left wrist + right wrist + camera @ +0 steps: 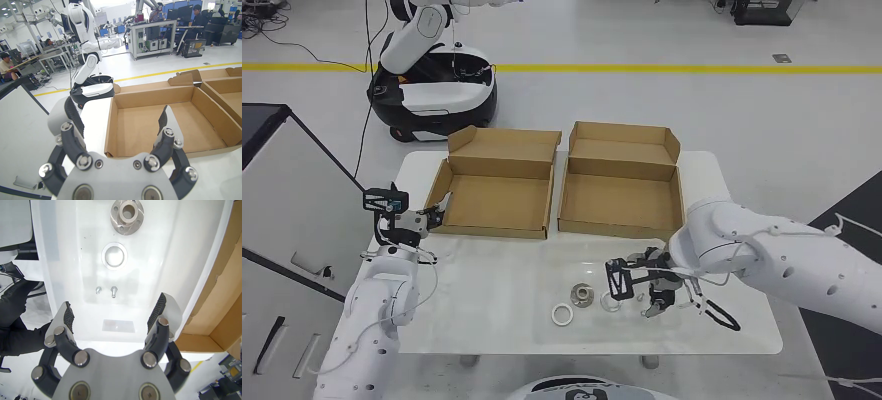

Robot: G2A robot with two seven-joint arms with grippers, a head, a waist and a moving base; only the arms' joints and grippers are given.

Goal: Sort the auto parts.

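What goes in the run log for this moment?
left gripper: open, by left box | right gripper: open, over table, near bolts | also on table: flange, metal ring, white ring | boxed: none

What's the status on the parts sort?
Left gripper open by the left box. Right gripper open, facing the two bolts. Flange, ring, bolts on the table, nothing boxed yet. Nothing between right gripper and bolts.
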